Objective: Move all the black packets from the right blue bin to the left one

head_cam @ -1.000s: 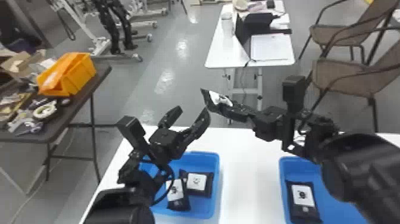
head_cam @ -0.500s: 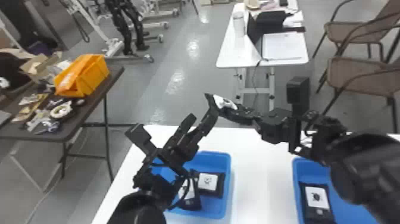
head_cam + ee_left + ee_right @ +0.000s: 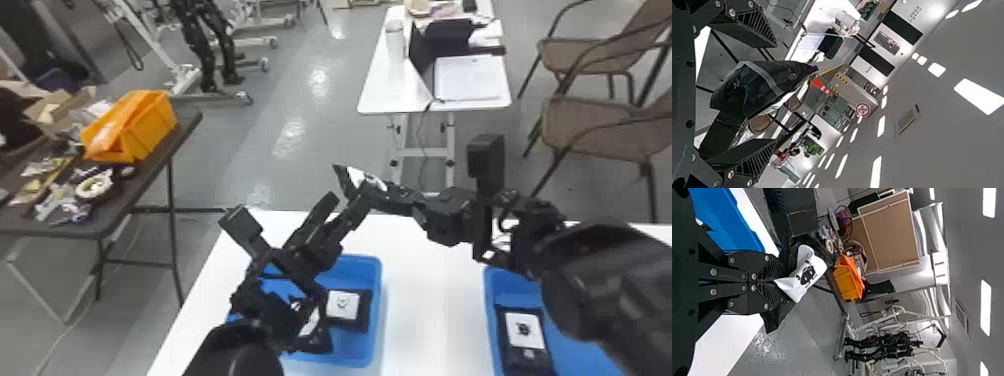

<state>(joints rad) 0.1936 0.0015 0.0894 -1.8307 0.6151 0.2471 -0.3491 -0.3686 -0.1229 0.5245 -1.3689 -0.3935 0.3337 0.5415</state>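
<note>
Over the table in the head view, my right gripper (image 3: 372, 192) holds a black packet with a white label (image 3: 361, 177). In the right wrist view, the right gripper (image 3: 782, 282) is shut on that packet's edge, beside its label (image 3: 805, 274). My left gripper (image 3: 346, 200) is open just beside the packet; in the left wrist view, the left gripper (image 3: 774, 94) has the packet (image 3: 766, 82) between its spread fingers. Two black packets (image 3: 342, 305) lie in the left blue bin (image 3: 374, 320), partly behind the left arm. Another packet (image 3: 522, 330) lies in the right blue bin (image 3: 492, 295).
White tabletop (image 3: 425, 300) separates the bins. The right arm reaches across above it and covers part of the right bin. A dark side table (image 3: 185, 125) with an orange container (image 3: 132, 127) stands at the left; chairs (image 3: 590, 125) are at the far right.
The left gripper has come in closer to the held packet and turned, its fingers still spread. The head view has shifted, while the right gripper has kept its hold.
</note>
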